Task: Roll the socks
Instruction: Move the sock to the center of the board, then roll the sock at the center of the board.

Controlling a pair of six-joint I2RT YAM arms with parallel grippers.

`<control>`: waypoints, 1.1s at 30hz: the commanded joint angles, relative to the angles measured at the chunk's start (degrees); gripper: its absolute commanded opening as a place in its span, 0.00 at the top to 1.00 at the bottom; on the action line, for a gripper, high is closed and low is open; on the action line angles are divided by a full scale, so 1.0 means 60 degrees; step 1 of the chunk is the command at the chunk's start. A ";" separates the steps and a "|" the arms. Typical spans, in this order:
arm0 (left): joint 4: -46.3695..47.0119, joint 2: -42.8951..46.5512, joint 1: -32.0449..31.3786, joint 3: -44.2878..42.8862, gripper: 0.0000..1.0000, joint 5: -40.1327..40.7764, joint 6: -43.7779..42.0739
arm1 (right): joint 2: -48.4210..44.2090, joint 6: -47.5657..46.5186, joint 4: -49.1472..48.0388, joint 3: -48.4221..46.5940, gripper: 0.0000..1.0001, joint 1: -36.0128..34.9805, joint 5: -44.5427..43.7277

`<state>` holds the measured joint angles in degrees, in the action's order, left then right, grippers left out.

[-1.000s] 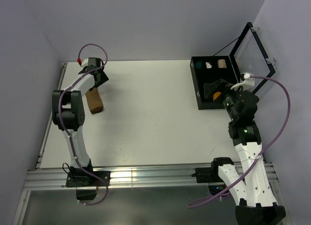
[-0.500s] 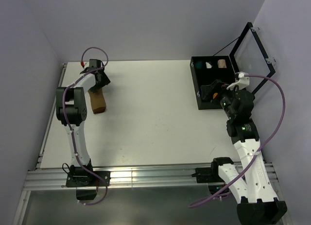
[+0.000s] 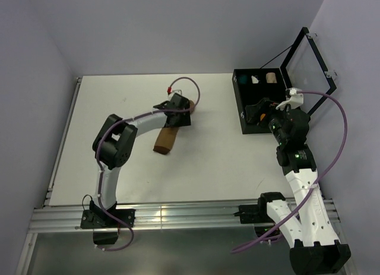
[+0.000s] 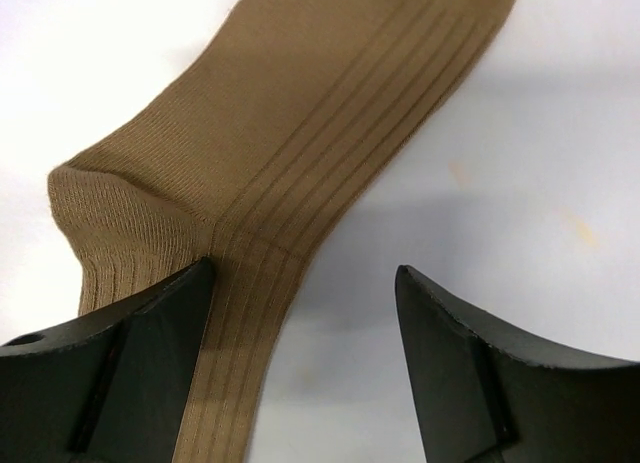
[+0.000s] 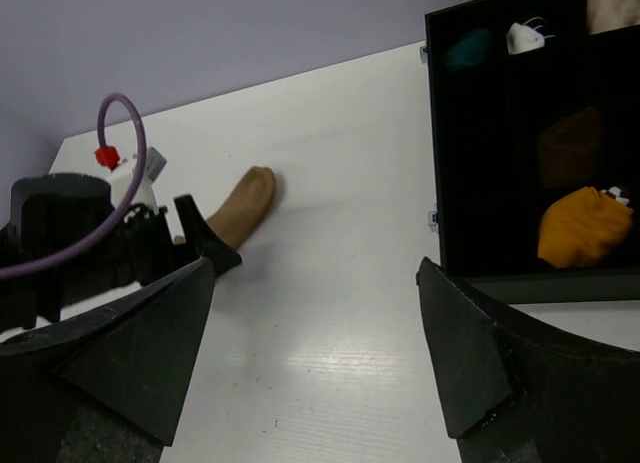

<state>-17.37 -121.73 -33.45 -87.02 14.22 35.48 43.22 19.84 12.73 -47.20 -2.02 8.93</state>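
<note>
The plain tan sock (image 3: 165, 139) lies flat on the white table near the middle. In the left wrist view the tan sock (image 4: 300, 113) runs from the top down under my left finger. My left gripper (image 4: 305, 273) is open, low over the sock's heel; it shows in the top view (image 3: 180, 110) and the right wrist view (image 5: 190, 233). The dark brown sock (image 5: 570, 148) and the mustard-orange sock (image 5: 583, 226) sit bundled in the black box (image 5: 432, 133). My right gripper (image 5: 315, 268) is open and empty, held above the front part of the box (image 3: 237, 103).
The box's clear lid (image 3: 309, 61) stands open at the far right. Small teal (image 5: 470, 48), white (image 5: 522, 35) and cream (image 5: 612, 5) bundles fill the box's back row. Purple walls close in the table at the back and sides.
My left arm has swung from the far left to the table's middle, and the tan sock has moved there with it. The right gripper has barely moved.
</note>
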 commanded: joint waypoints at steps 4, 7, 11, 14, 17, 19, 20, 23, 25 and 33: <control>-0.0518 0.1098 -0.0884 0.1423 0.21 -0.0789 0.0839 | 0.0076 -0.0492 -0.0174 0.0044 0.13 -0.0219 0.0109; -0.0738 0.1786 -0.1031 0.1218 0.21 -0.0642 0.0912 | 0.0150 -0.0756 -0.0247 0.0074 0.14 -0.0658 -0.0227; -0.0943 0.3058 -0.1031 0.0794 0.19 -0.0117 0.1044 | 0.0325 -0.1225 -0.0276 0.0059 0.14 -0.1521 -0.0726; -0.1032 0.3980 -0.0828 0.0894 0.17 0.0208 0.1234 | 0.0632 -0.1562 -0.0364 0.0015 0.14 -0.2371 -0.0654; -0.0842 0.5078 -0.0200 0.1711 0.14 0.0165 0.1643 | 0.1115 -0.1870 -0.0539 0.0015 0.14 -0.3395 -0.0769; -0.0724 0.5638 0.0212 0.2182 0.12 -0.0200 0.1805 | 0.1642 -0.2147 -0.0773 0.0000 0.14 -0.4373 -0.1018; -0.0782 0.6133 0.0649 0.2518 0.09 -0.0318 0.1835 | 0.1876 -0.2221 -0.0847 -0.0058 0.14 -0.4699 -0.1063; -0.1190 0.7013 0.1397 0.2901 0.04 -0.0451 0.1689 | 0.2959 -0.2441 -0.1212 -0.0277 0.16 -0.5897 -0.1282; -0.1309 0.7498 0.1707 0.3251 0.04 -0.0523 0.1485 | 0.3911 -0.2602 -0.1476 -0.0424 0.16 -0.6472 -0.1385; -0.1647 0.9974 0.3464 0.4980 0.02 -0.0889 0.0679 | 0.7527 -0.3493 -0.1462 -0.2064 0.21 -0.9253 -0.3052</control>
<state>-26.11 -66.43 -15.31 -60.20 10.92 42.65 84.84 2.70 6.63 -55.64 -53.36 -3.60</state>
